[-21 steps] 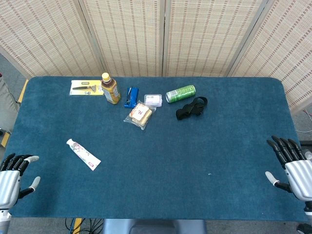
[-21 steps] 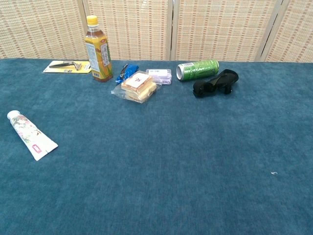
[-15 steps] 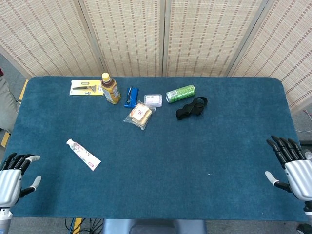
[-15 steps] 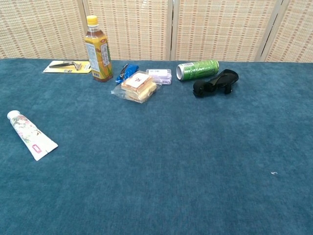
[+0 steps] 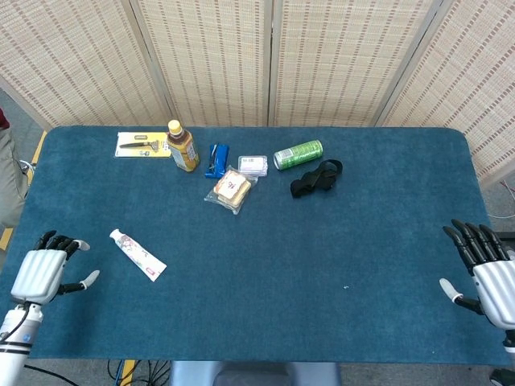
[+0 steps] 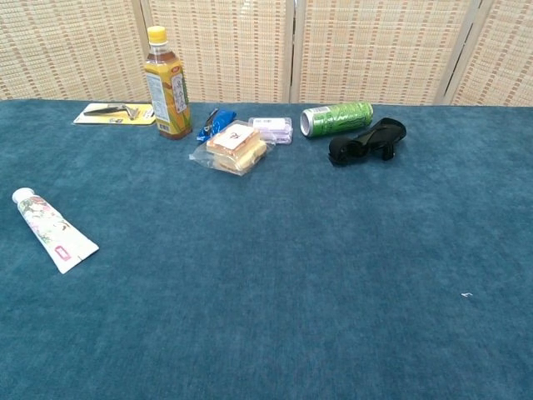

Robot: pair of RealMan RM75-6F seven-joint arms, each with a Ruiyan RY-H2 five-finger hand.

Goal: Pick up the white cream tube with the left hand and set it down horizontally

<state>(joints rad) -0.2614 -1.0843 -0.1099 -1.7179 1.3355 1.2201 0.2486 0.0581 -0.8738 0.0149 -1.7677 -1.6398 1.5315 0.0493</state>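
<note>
The white cream tube (image 5: 138, 254) lies flat on the blue table cloth at the left, cap toward the back left; in the chest view the tube (image 6: 52, 229) is at the left edge. My left hand (image 5: 45, 272) hovers open over the table's left front, a short way left of the tube and apart from it. My right hand (image 5: 488, 268) is open at the table's right front edge, holding nothing. Neither hand appears in the chest view.
Along the back stand a yellow-capped tea bottle (image 5: 182, 147), a carded razor (image 5: 142, 145), a blue packet (image 5: 216, 160), a small white box (image 5: 253, 166), a wrapped sandwich (image 5: 232, 190), a lying green can (image 5: 298, 154) and a black strap (image 5: 316, 178).
My left hand has lowered and moved inward to the right, toward the tube. The tube and the right hand have stayed put.
</note>
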